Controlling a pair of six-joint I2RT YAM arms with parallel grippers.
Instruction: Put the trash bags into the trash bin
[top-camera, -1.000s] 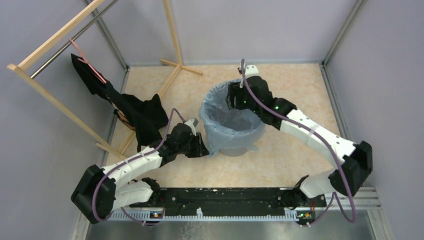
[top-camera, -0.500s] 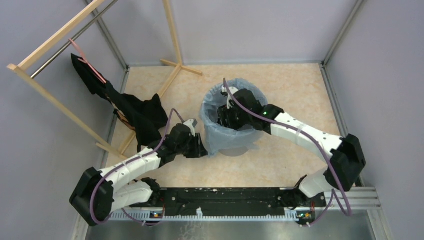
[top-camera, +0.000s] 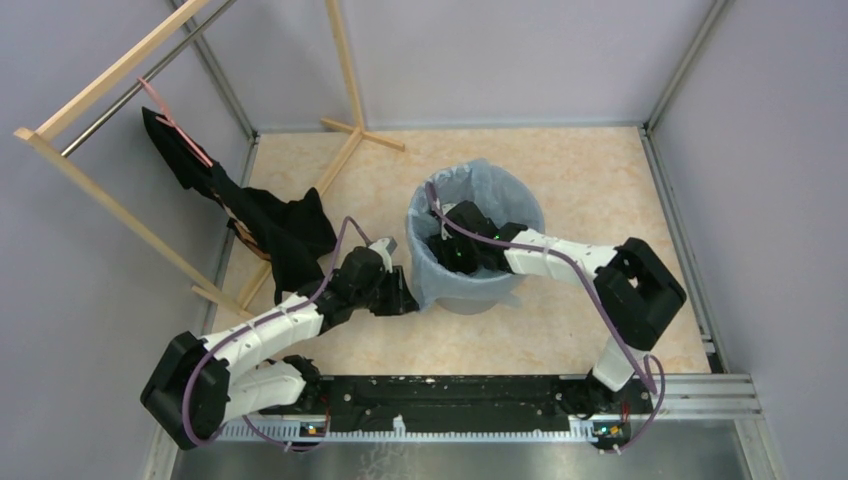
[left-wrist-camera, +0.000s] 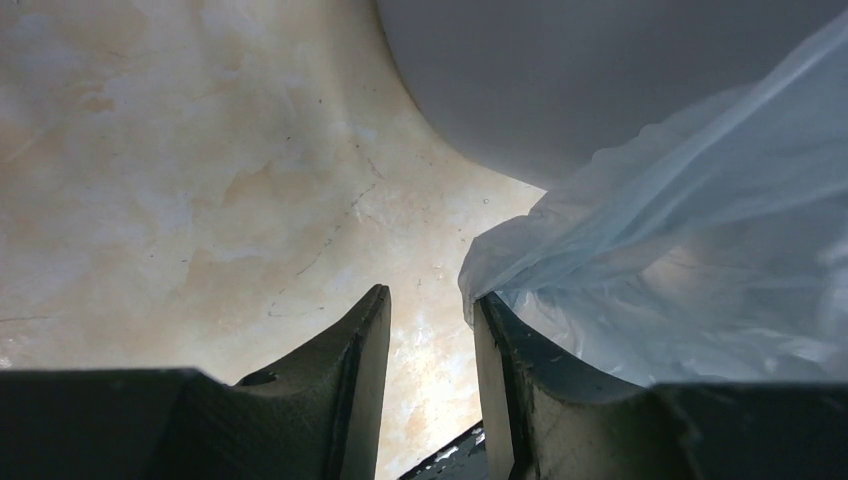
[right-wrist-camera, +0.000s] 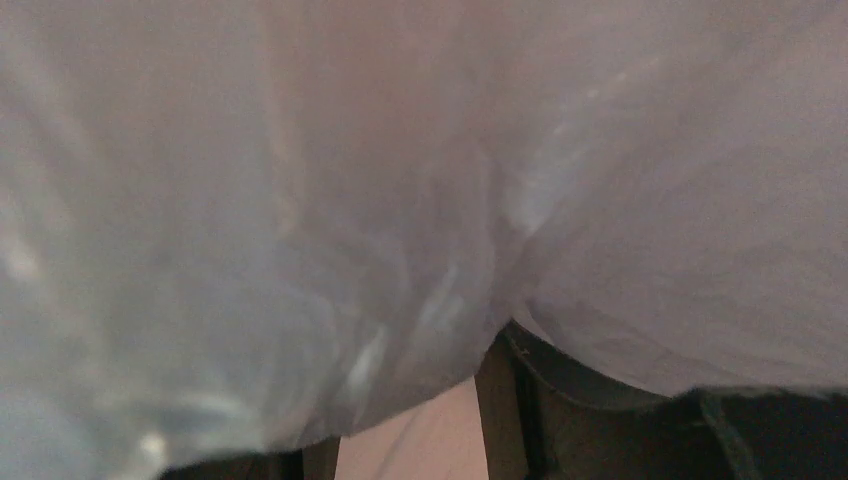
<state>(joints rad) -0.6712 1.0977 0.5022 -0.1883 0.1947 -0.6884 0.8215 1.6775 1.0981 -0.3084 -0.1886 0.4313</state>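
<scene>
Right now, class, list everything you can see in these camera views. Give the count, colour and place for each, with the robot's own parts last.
trash bag: one, pale blue, lining the bin, its edge draped over the rim.
trash bin: one, grey, mid-table.
black cloth: one, black, hanging off the rack at the left.
pink strap: one, pink, on the cloth, running up to the rack's top rail.
wooden rack: one, light wood, along the left and far-left sides.
table: one, beige marbled, under everything.
left hand: one, black, open, low beside the bin, with the bag's edge against one finger.
right hand: one, black, inside the bin, fingers apart, with bag film across its camera.
</scene>
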